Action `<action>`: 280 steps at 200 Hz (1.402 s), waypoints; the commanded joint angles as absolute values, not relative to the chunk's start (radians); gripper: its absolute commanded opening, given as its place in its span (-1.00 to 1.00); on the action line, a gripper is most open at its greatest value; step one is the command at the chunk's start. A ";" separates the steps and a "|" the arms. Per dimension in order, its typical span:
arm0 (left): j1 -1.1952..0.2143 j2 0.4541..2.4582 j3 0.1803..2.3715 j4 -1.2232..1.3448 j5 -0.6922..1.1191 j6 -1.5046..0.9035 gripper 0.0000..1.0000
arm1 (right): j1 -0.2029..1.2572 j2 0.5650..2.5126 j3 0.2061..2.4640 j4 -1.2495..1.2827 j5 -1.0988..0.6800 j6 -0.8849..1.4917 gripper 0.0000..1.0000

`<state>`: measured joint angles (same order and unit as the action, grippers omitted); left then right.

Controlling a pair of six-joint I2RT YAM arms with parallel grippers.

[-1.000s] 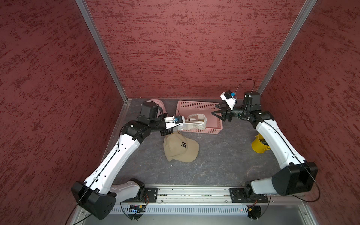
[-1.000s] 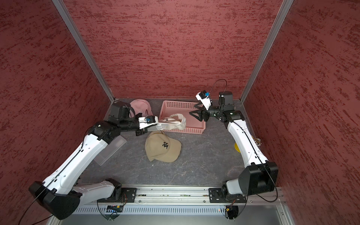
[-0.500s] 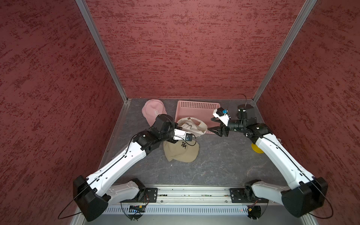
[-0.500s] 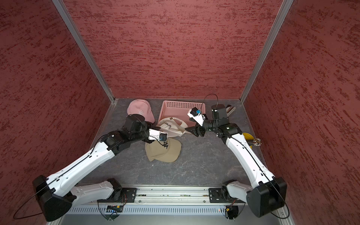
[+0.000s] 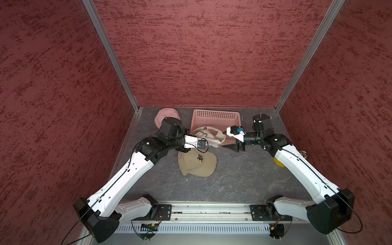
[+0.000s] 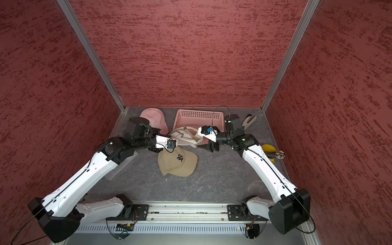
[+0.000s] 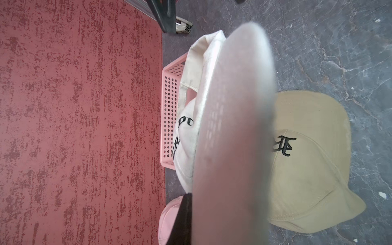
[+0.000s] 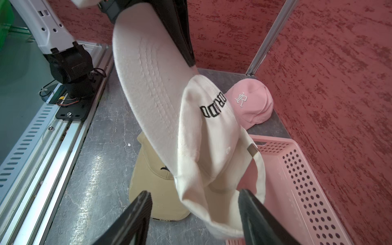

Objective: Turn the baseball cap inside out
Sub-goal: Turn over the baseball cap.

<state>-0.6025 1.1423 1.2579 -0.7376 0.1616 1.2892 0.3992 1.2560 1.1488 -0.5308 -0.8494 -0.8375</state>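
Observation:
A cream baseball cap [image 5: 209, 135] [image 6: 186, 135] with black lettering hangs in the air over the front edge of the pink basket. My left gripper [image 5: 188, 146] [image 6: 156, 148] is shut on its brim [image 7: 233, 127]; one black finger [image 7: 183, 218] shows beside the brim and the other is hidden behind it. The crown [image 8: 207, 137] droops toward my right gripper [image 5: 233, 147] [image 6: 209, 146] [image 8: 194, 193]. That gripper is open, its two fingers standing either side of the cap's rear edge by the strap, with nothing gripped.
A tan cap [image 5: 197, 164] [image 8: 152, 180] lies on the grey floor below the held cap. A pink cap [image 6: 152, 118] sits at the back left and the pink basket [image 5: 216, 116] at the back. A yellow cup of pencils [image 6: 268, 148] stands at the right wall.
My left gripper has barely moved, keeping the cream cap over the basket's front edge. My right gripper has come down and in toward the cap's rear edge.

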 commanded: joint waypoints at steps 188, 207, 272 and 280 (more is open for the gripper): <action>-0.408 1.020 1.077 -0.249 0.329 0.958 -1.00 | 0.411 1.272 0.974 0.048 -0.873 -0.418 -0.96; -0.399 1.027 1.050 -0.154 0.274 0.894 -1.00 | 0.410 1.248 0.972 0.147 -0.797 -0.252 -0.98; -0.506 1.028 0.967 0.066 0.108 0.750 -1.00 | 0.414 1.397 1.195 0.081 -0.093 0.393 -1.00; -0.534 1.031 0.966 0.090 0.068 0.731 -1.00 | 0.416 1.421 1.214 0.053 -0.007 0.458 -1.00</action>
